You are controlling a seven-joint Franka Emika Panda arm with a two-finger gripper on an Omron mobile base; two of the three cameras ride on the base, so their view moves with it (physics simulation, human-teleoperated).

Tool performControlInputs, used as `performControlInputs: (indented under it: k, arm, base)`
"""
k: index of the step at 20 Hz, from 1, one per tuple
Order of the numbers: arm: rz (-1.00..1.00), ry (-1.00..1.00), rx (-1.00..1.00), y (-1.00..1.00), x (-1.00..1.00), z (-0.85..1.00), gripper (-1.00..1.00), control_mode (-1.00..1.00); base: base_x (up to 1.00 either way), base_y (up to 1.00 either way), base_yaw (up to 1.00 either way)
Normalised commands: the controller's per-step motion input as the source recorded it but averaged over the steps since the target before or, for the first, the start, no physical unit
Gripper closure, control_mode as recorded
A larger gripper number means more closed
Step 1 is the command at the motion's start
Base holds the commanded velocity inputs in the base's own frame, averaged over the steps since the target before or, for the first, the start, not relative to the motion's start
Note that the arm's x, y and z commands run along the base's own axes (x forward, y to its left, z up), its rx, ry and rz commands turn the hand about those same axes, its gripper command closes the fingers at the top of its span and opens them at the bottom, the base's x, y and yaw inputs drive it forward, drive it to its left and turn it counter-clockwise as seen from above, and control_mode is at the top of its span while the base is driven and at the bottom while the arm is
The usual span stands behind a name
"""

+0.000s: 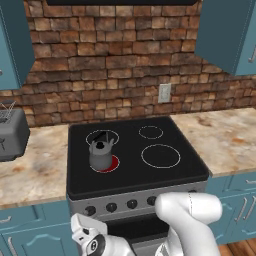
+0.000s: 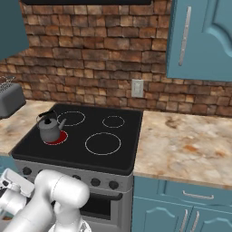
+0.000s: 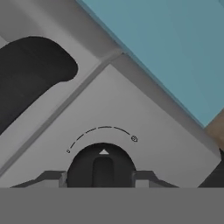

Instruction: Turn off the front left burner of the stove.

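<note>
Here the hand [image 3: 103, 180] sits tight against a black knob [image 3: 102, 168] on the stove [image 1: 145, 192] front, a finger [image 3: 142, 178] at each side, apparently closed on it. The front left burner [image 1: 110, 164] glows red under the kettle [image 1: 100, 153]. Best keep the grip centred and twist squarely toward the off mark.

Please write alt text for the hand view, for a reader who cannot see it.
A round black knob on the stove's grey front panel sits between the gripper fingertips, with a dial arc marked above it. A teal cabinet fills the upper right.
</note>
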Motion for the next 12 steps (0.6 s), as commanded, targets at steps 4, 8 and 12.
performControlInputs:
  k: [4,8,12]
  arm:
    - [0.0,-0.06,0.04,0.0,0.19,0.35,1.0,-1.0]
    - [0.0,-0.06,0.07,0.0,0.09,0.51,1.0,-1.0]
    - [0.0,-0.04,0.14,0.0,0.0,0.6,1.0,-1.0]
  base:
    - [0.0,0.0,0.0]
    - [0.0,0.0,0.0]
    - [0.0,0.0,0.0]
